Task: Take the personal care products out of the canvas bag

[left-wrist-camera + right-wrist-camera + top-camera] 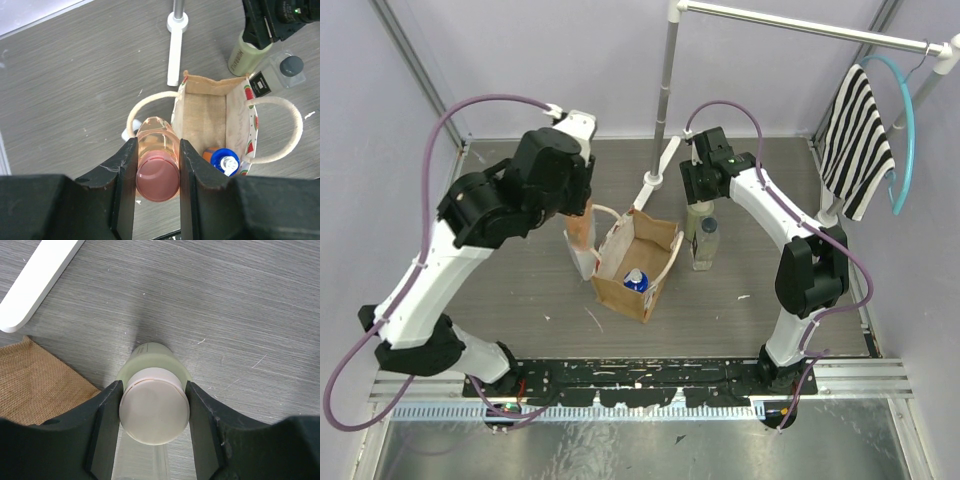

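The tan canvas bag [650, 262] stands open mid-table, with a blue-capped bottle [636, 280] inside; both show in the left wrist view, bag [205, 112] and bottle [225, 161]. My left gripper [582, 215] [157, 145] is shut on the peach-orange bottle [157, 172] with pink cap, just left of the bag and outside it. A white bottle [583, 262] stands below it, mostly hidden. My right gripper [701, 198] [153, 387] is shut on the beige cap of the cream bottle [154, 410], upright right of the bag. The clear grey-capped bottle [706, 240] stands beside it.
A clothes rack's metal pole and white foot [657, 172] stand just behind the bag; the foot shows in the right wrist view [35, 285]. A striped cloth [858, 140] hangs on a blue hanger at the far right. Walls close in left, back and right.
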Robot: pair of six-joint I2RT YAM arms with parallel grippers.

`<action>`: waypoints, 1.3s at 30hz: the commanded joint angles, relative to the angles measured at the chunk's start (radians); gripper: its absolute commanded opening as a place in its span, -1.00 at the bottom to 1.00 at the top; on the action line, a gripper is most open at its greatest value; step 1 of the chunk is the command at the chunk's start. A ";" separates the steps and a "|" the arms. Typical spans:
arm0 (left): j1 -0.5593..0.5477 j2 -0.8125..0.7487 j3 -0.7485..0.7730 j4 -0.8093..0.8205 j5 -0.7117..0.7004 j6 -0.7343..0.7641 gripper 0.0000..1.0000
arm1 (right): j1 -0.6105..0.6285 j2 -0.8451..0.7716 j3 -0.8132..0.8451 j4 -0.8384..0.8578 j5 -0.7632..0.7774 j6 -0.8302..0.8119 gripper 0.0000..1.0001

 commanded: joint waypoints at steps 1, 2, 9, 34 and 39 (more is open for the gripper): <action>0.005 -0.120 -0.019 0.011 -0.117 -0.043 -1.00 | -0.004 -0.014 0.012 0.082 0.001 0.018 -0.53; 0.005 -0.140 -0.053 0.010 -0.118 -0.055 -1.00 | -0.004 -0.010 0.013 0.081 0.001 0.021 -0.53; 0.012 -0.310 -0.347 0.079 -0.145 -0.173 -1.00 | -0.004 0.009 0.005 0.083 -0.012 0.062 -0.50; 0.026 -0.595 -1.090 0.435 -0.161 -0.404 -1.00 | -0.003 0.038 0.020 0.021 -0.029 0.053 0.71; 0.027 -0.637 -1.173 0.490 -0.135 -0.452 -1.00 | 0.044 -0.078 0.025 0.007 0.058 0.055 0.73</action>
